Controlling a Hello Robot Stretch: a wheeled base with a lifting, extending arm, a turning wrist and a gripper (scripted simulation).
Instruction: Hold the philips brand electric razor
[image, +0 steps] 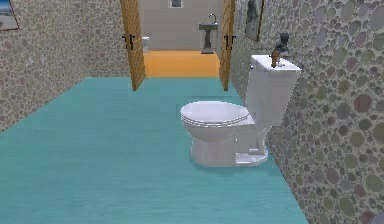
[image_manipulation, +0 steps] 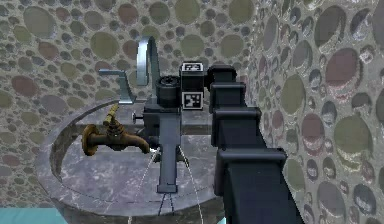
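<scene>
In the arm side view the dark arm (image_manipulation: 240, 150) rises from the bottom edge to its white marker squares (image_manipulation: 192, 84). Left of them the gripper (image_manipulation: 166, 178) hangs in front of a round stone basin (image_manipulation: 70, 165). I cannot tell whether it holds anything. A bronze tap (image_manipulation: 108, 135) stands on the basin just left of the gripper. Behind it, at the basin's back rim, rise a grey curved thing (image_manipulation: 148, 62) and a flat grey piece (image_manipulation: 115, 80). In the forward view a small dark and brown thing (image: 283, 47) stands on the toilet tank (image: 270, 85).
A white toilet (image: 215, 125) stands by the pebble wall (image: 330, 110) at the forward view's right. Teal floor (image: 90, 150) spreads to the left. Two wooden doors (image: 132, 45) stand open onto an orange-floored room with a pedestal sink (image: 208, 35). Pebble walls close in around the basin.
</scene>
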